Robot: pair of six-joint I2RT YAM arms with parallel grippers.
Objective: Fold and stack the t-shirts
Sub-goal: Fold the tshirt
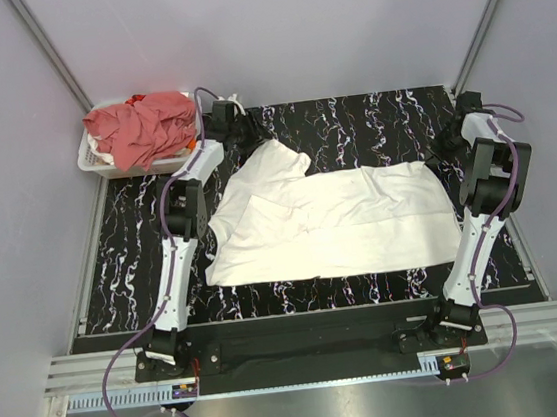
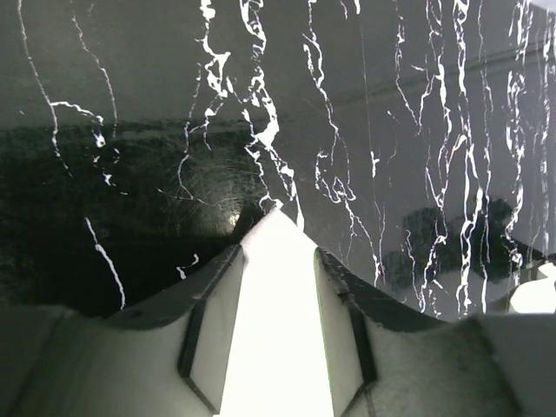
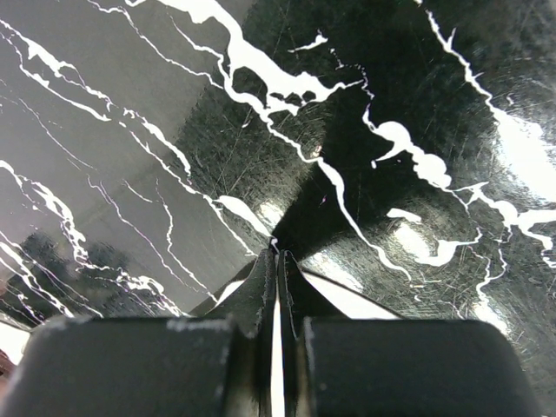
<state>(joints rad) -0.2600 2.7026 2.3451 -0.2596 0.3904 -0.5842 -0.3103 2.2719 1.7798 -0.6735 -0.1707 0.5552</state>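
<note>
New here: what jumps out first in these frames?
A plain white cloth t-shirt lies spread across the black white-veined table, its far-left corner between the closing jaws of the left gripper, its right edge in the right gripper. Salmon-red shirts heap in a white plastic basket at the far-left corner.

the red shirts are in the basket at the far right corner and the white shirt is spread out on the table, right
Not quite. The basket holding the red shirts sits at the far left corner, not the right, as the top view shows. The rest holds: the white shirt is spread out on the table.
</note>
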